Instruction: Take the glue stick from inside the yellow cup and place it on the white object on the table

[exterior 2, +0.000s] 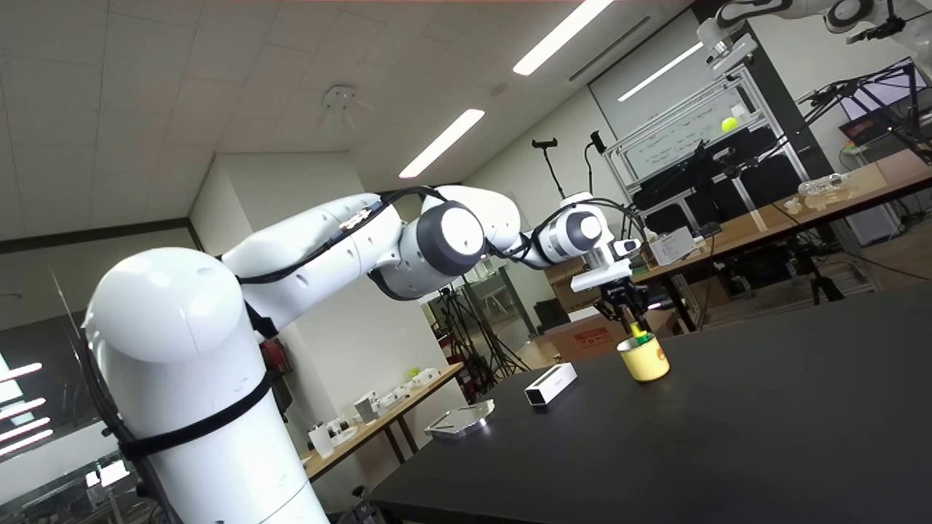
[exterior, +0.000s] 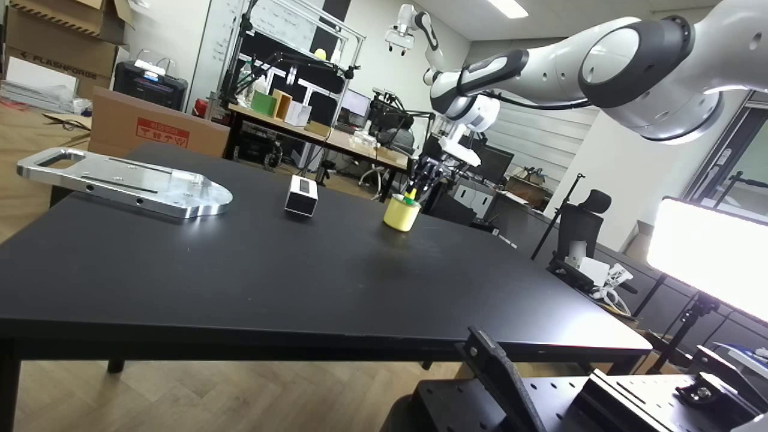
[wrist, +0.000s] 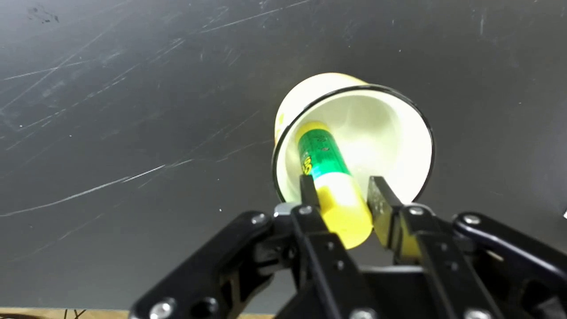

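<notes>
The arm (exterior 2: 437,236) reaches out, gripper (wrist: 342,180) pointing down, 2 fingers (wrist: 383,201) parted astride the glue stick (wrist: 328,161) in the yellow cup (exterior: 400,216).

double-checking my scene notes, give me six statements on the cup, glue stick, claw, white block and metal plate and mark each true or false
1. The glue stick is partly inside the yellow cup. True.
2. The yellow cup lies on its side. False: it stands upright on the black table.
3. In both exterior views, the white block appears between the yellow cup and the metal plate. True.
4. The white block touches the yellow cup. False: the two stand apart.
5. The claw has a finger on each side of the glue stick. True.
6. The glue stick rests on the white block. False: it is in the yellow cup.
</notes>
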`<state>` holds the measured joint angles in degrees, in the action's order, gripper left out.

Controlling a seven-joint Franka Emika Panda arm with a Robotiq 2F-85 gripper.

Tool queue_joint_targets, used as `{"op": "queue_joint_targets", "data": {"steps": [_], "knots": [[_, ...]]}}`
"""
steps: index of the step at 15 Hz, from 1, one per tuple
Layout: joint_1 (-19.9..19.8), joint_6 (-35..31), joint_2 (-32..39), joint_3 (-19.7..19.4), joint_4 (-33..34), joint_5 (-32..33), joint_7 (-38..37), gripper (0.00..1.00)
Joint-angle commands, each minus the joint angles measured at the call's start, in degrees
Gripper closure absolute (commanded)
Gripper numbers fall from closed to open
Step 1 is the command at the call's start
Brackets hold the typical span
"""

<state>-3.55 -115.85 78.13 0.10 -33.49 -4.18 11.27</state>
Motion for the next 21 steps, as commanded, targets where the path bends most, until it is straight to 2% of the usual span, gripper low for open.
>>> {"op": "queue_joint_targets", "data": {"steps": [1,6,10,17,21], "knots": [[0.91,2.31,0.48,-1.34,3.41,0.91,-2.66,0.92],[2.12,9.58,-4.65,-1.09,3.29,0.64,-1.87,0.92],[4.69,14.54,-8.76,-1.13,3.42,1.45,0.41,0.92],[11.99,10.55,-9.32,-0.25,3.21,4.37,8.17,0.92],[16.35,7.32,-8.57,1.32,2.44,3.48,13.08,0.92]]}}
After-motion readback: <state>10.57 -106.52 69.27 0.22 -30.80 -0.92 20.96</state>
